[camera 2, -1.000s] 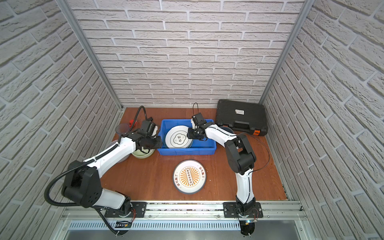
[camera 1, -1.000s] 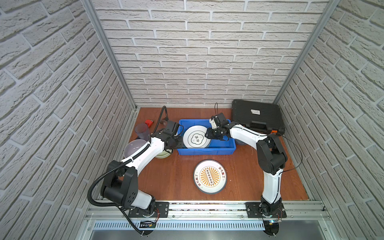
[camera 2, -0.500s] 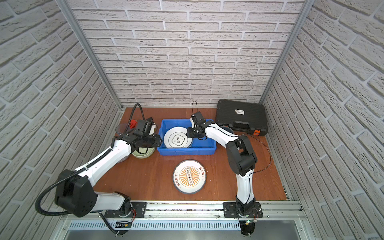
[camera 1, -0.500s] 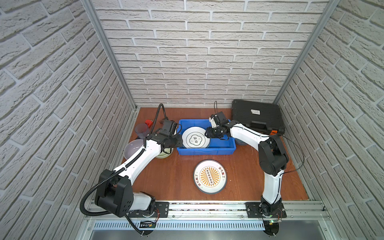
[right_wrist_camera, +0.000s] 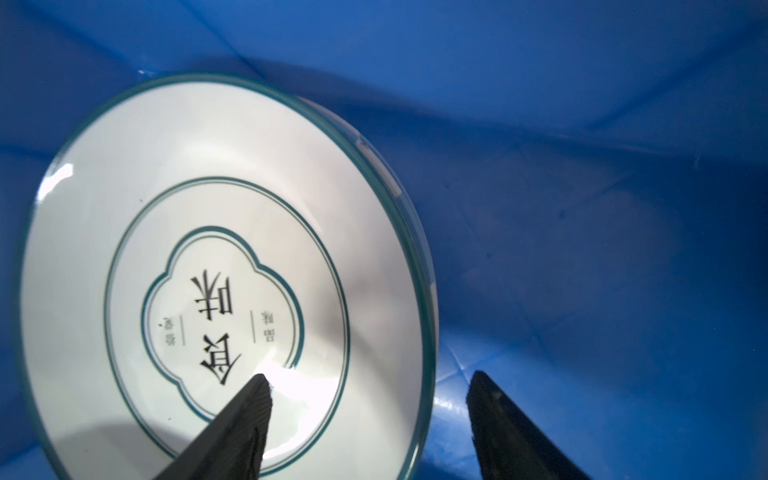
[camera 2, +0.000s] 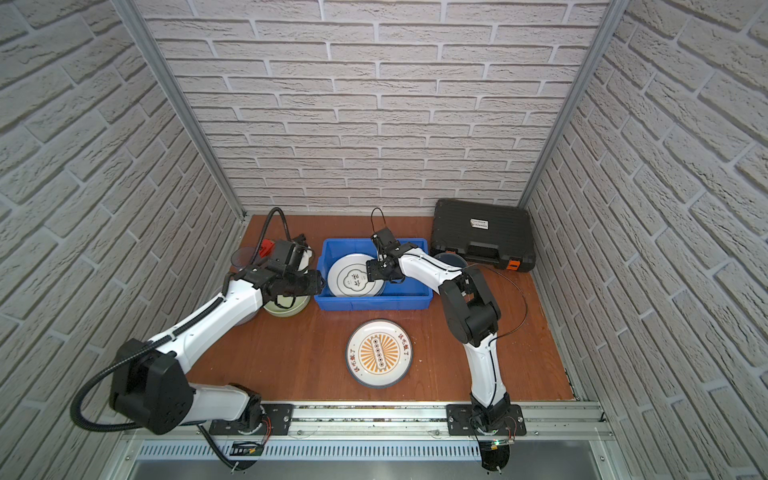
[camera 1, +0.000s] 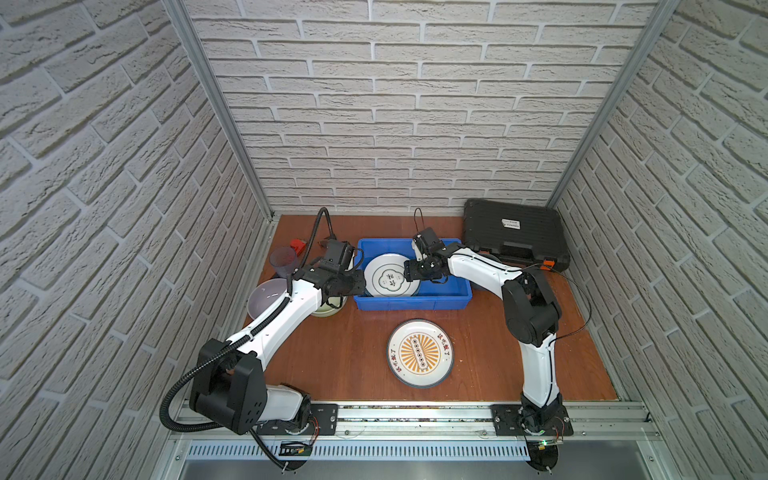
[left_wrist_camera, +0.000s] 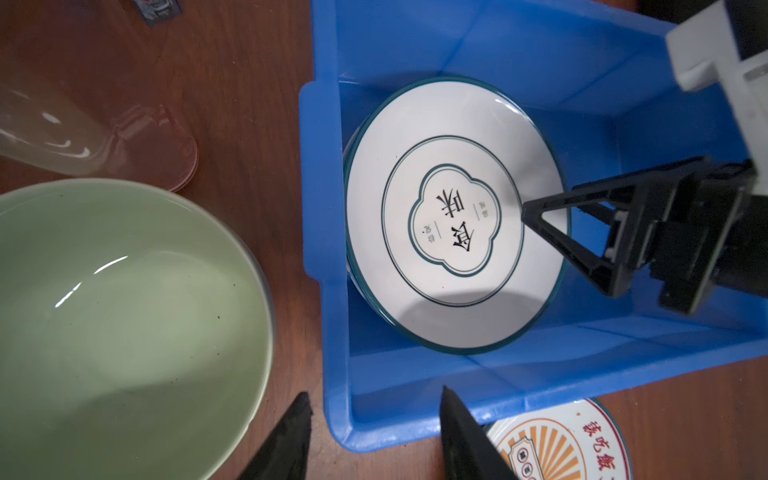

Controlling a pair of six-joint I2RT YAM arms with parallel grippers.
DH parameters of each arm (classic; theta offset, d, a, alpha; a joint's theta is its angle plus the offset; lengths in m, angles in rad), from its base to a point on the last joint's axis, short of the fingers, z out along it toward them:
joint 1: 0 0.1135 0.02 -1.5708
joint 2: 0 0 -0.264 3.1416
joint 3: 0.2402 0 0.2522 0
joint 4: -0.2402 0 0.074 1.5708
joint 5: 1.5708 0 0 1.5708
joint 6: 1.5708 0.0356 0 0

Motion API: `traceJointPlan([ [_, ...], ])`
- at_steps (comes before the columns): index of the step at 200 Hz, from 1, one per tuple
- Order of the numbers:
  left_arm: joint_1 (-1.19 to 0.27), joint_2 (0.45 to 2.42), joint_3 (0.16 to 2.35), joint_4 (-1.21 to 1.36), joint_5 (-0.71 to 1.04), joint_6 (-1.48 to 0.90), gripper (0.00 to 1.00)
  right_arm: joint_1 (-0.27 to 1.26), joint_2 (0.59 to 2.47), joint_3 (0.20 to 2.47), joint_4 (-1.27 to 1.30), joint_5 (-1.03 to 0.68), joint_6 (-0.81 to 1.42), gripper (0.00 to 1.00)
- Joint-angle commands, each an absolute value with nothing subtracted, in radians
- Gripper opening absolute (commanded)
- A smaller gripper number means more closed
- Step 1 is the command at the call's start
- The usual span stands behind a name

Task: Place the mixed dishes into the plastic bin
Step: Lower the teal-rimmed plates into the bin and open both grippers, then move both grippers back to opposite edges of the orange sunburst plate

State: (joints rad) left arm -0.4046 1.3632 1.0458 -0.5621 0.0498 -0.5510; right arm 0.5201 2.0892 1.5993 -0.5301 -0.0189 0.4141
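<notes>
The blue plastic bin (camera 1: 411,302) (camera 2: 374,302) stands mid-table. In its left part lies a teal-rimmed white plate (camera 1: 388,275) (camera 2: 353,276) (left_wrist_camera: 453,216) (right_wrist_camera: 208,270). My right gripper (camera 1: 409,270) (right_wrist_camera: 369,374) is open astride the plate's right rim, one finger over the plate, the other over the bin floor. Open too, my left gripper (camera 1: 357,282) (left_wrist_camera: 375,392) hovers at the bin's front left corner, holding nothing. Outside the bin are a pale green bowl (camera 1: 328,309) (left_wrist_camera: 116,311), a lavender bowl (camera 1: 266,293), a tumbler (camera 1: 284,262) and an orange sunburst plate (camera 1: 419,353) (camera 2: 379,353).
A black tool case (camera 1: 515,237) (camera 2: 482,232) sits at the back right, with a dark blue bowl (camera 2: 453,259) just in front of it, behind my right arm. A red wrench (camera 1: 297,244) lies at the back left near the tumbler.
My right gripper's jaws have spread wide and let go of the plate's rim. The left jaws have widened slightly beside the bin's left end.
</notes>
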Motion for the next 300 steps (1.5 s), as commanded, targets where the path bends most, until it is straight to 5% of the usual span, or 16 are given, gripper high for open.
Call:
traceJointPlan([
  [1, -0.399, 1.366, 1.039, -0.568, 0.069, -0.535, 0.50, 0.526, 2.099, 1.621, -0.541, -0.021, 0.416, 0.76],
  [84, -0.401, 1.417, 1.034, -0.549, 0.103, -0.543, 0.43, 0.528, 2.135, 1.609, -0.430, -0.207, 0.486, 0.73],
  [172, -0.401, 1.331, 1.032, -0.606, 0.074, -0.536, 0.46, 0.505, 1.985, 1.563, -0.521, -0.100, 0.417, 0.75],
  [244, -0.503, 1.118, 0.871, -0.681, 0.049, -0.577, 0.60, 0.499, 1.486, 1.274, -0.593, -0.249, 0.345, 0.65],
  [300, -0.747, 1.001, 0.702, -0.590, -0.015, -0.762, 0.55, 0.503, 1.063, 0.829, -0.580, -0.310, 0.410, 0.51],
])
